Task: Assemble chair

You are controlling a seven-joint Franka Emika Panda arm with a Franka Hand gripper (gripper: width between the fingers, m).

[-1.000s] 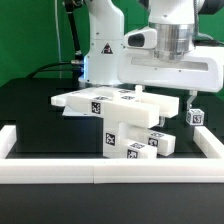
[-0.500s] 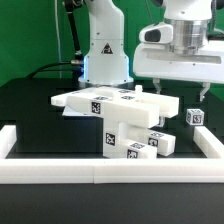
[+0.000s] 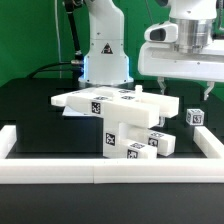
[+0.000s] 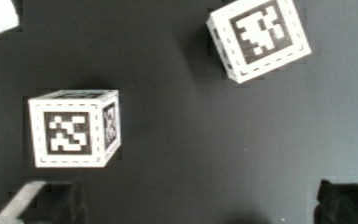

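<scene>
Partly joined: slab (image 3: pixel 95 100) seated on leg blocks (image 3: pixel 122 135); small cube (image 3: pixel 195 117) loose on table (image 3: pixel 30 110) (unattached, seemingly), beneath spread, empty hand (image 4: pixel 194 200).

The chair pieces (image 3: pixel 118 118) lie piled mid-table, slab (image 3: pixel 95 100) over blocks (image 3: pixel 135 146), just behind the near rail (image 3: pixel 110 167). At the exterior view's right a small cube (image 3: pixel 194 117) stands apart, with the gripper (image 3: pixel 206 90) hanging above it, seemingly empty.

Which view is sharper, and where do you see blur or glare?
Exterior view: fairly sharp; the white chair parts are bright, with little surface detail, against the dark table. Wrist view: softer overall; the tagged cube has fuzzy edges, and the fingers of the gripper are most out of focus. No strong glare in either.
</scene>
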